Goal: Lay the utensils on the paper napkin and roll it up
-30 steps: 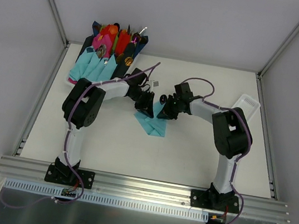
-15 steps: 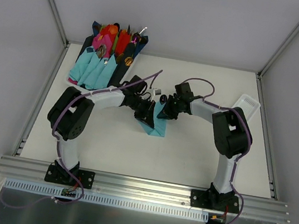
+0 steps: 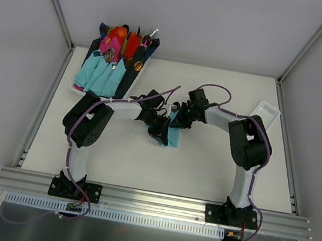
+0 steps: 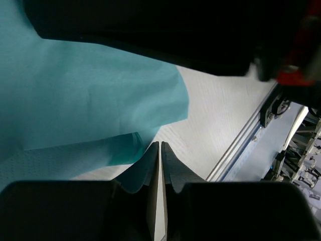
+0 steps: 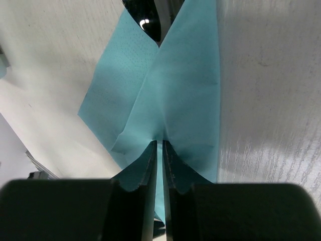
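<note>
Paper napkin (image 3: 173,137) sits mid-table between the two arms: teal, partly folded, one fold raised.

Right gripper (image 5: 158,143): fingers squeezed to a hairline on the raised fold. Creases fan out from the tips, so it reads as a pinch on paper.

Left gripper (image 4: 159,146): also almost fully closed, with a napkin flap running right up to the tips. Looks empty, with no paper visible between the pads.

Spoon (image 5: 145,17): the dark glossy bowl pokes out past the far end of the fold in the right wrist view. Other utensils are hidden, so it's unclear whether they're inside.

Judged step: wrapping the napkin over the cutlery. To do it well:
- One gripper anchors and the other carries the flap. Both pulling risks tearing thin paper.
- Carry the flap low and across the handle line, not upward, so the spoon doesn't slide out.
- Align the roll axis with the spoon so the roll ends narrow.
- The grippers are almost touching in the top view, so moves need sequencing to avoid a finger clash.
- Release only once the flap lies flat on the table (image 3: 215,165).

Finished napkin rolls (image 3: 112,59) are far left, well apart, so no clearance issue.
</note>
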